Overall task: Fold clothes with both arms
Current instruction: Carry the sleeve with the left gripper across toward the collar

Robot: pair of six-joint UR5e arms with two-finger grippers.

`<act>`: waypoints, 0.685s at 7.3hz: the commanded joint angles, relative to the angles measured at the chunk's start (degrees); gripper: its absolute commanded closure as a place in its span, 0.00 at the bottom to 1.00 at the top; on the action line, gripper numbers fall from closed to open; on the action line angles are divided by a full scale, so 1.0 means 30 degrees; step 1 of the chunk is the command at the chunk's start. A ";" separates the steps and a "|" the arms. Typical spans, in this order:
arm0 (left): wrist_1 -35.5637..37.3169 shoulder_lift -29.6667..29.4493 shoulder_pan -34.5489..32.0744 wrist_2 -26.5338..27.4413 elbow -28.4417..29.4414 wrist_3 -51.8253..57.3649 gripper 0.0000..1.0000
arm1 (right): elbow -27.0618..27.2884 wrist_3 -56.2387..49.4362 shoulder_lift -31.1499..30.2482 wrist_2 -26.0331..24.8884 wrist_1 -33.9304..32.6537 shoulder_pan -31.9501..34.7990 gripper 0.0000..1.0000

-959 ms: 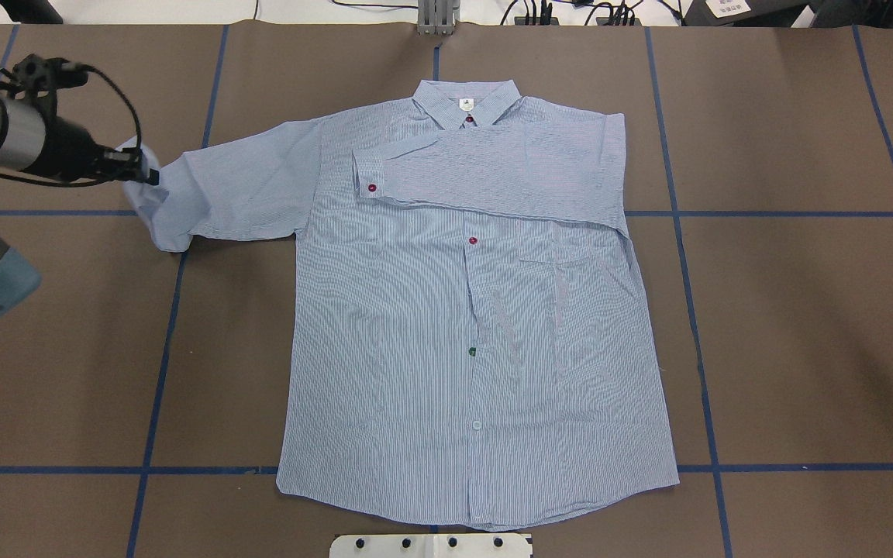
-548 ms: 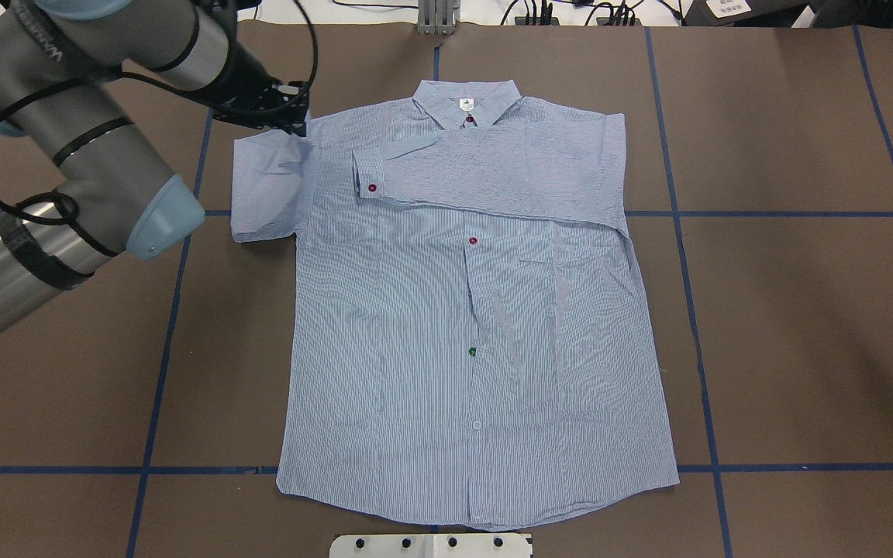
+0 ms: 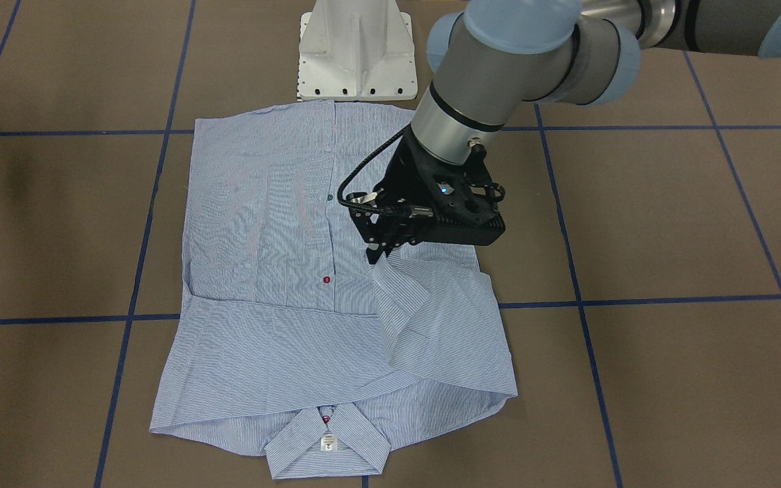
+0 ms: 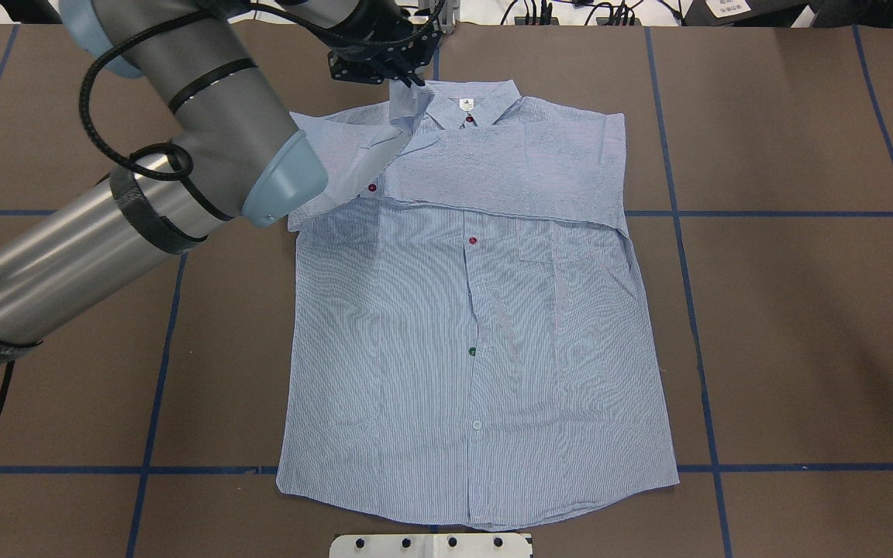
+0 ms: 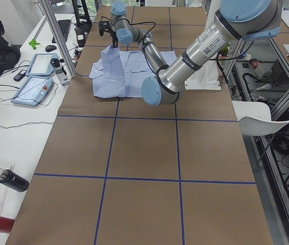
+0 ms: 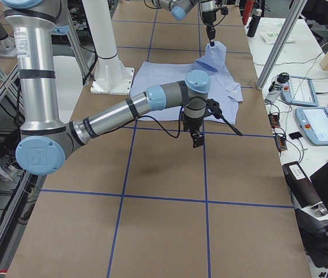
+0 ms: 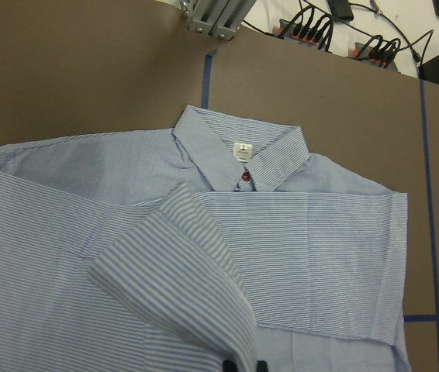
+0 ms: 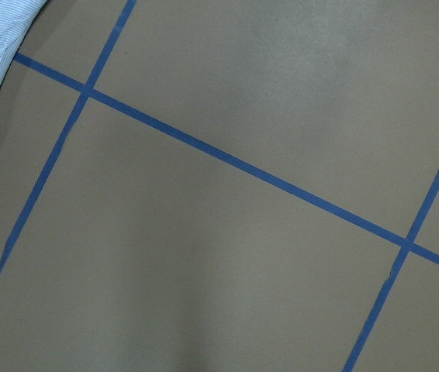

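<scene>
table [image 4: 803, 310]: brown, blue-taped; the shirt [image 4: 477, 333] lay flat mid-table, collar [image 4: 468, 101] away from the robot.
left arm [image 4: 183, 155]: i'd swung it across from the far left within the last second.
sleeve [image 3: 431, 318]: came along, now draped over the chest.
left gripper [image 3: 373, 256]: pinched tight on the cuff [image 3: 385, 272], held raised beside the collar.
right gripper [image 6: 196, 140]: hung off the cloth; couldn't tell its width.
meaning: second sleeve nearly folded; lowering and release remained, i reckoned.
</scene>
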 commanded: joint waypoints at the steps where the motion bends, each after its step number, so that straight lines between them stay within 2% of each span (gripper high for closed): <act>1: 0.0250 -0.1365 0.0452 0.1154 0.0981 -0.1613 1.00 | 0.0004 0.0030 -0.0005 0.0004 0.0010 0.0000 0.00; 3: 0.0251 -0.1599 0.1622 0.2445 0.1449 -0.1908 1.00 | 0.0004 0.0030 -0.0005 0.0004 0.0010 0.0000 0.00; 4: 0.0222 -0.1833 0.2554 0.3639 0.2265 -0.2026 1.00 | 0.0004 0.0001 -0.0005 0.0149 0.0010 0.0000 0.00; 5: 0.0135 -0.2067 0.3289 0.4348 0.3027 -0.2172 0.68 | -0.0025 0.0030 -0.0005 0.0180 -0.0019 0.0000 0.00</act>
